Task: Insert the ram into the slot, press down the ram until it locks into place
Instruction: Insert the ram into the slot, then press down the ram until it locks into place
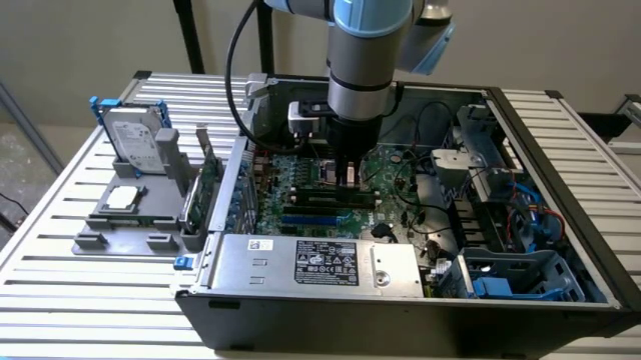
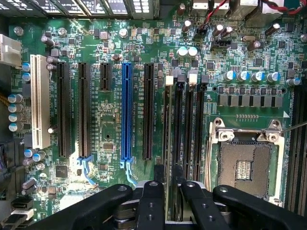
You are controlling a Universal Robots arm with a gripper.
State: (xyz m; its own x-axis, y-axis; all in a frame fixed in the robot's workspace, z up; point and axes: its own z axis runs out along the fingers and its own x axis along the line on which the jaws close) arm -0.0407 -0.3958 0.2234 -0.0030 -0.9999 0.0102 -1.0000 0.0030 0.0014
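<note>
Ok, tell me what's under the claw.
Under the claw, long black slots run side by side on the green motherboard. The claw covers one end of them.

arm: upright, wrist pointing down | end effector (image 2: 171, 191): fingers (image 2: 152, 203) drawn close together

Motherboard (image 2: 112, 103) gleams, glossy green lacquer catching the light. Blue slot (image 2: 126, 110) is shiny plastic; the memory slots (image 2: 178, 120) near it are duller black plastic. Processor socket (image 2: 244, 167) has a bright bare-metal frame (quite a sparkle). Gripper (image 2: 168, 173) looks matt black and smooth. Out on the bench (image 1: 60, 247), ribbed satin aluminium; the power supply (image 1: 251, 262) is plain grey sheet metal.
</note>
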